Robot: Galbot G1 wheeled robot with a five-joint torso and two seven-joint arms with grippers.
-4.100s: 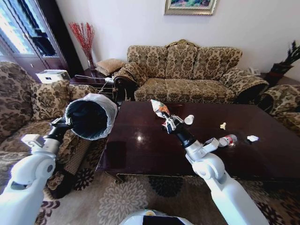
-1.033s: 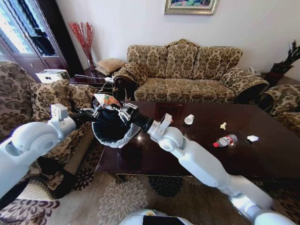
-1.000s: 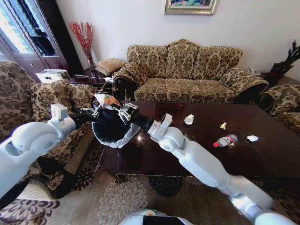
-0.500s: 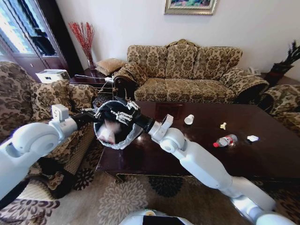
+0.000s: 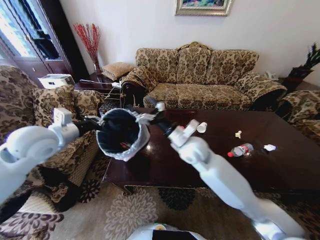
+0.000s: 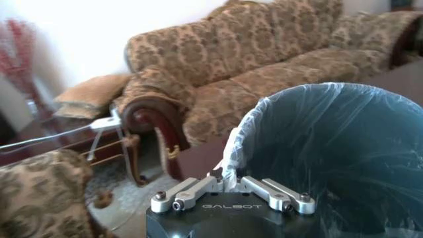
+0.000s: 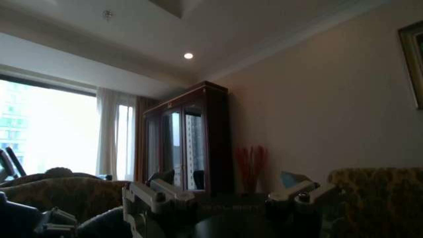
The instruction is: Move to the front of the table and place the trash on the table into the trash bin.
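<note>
Dark glossy tabletop (image 5: 165,160) spanning foreground, patterned sofa (image 5: 200,75) behind. Left pincer (image 6: 228,186) clamping rim of trash bin (image 5: 121,134), tilting its mouth toward right arm, likely for easy drop. Right pincer (image 7: 228,198) hanging just beside bin mouth, fingers spread wide, gripping nothing. Farther off, cup (image 5: 201,127), bottle (image 5: 240,150), paper bits (image 5: 269,147) lying on tabletop, not yet collected.

white wall (image 5: 135,25) | patterned sofa (image 5: 200,75) at back | armchair (image 5: 30,107) | dark cabinet (image 7: 191,144) | bright window (image 7: 46,134) | patterned rug (image 5: 100,215)
</note>
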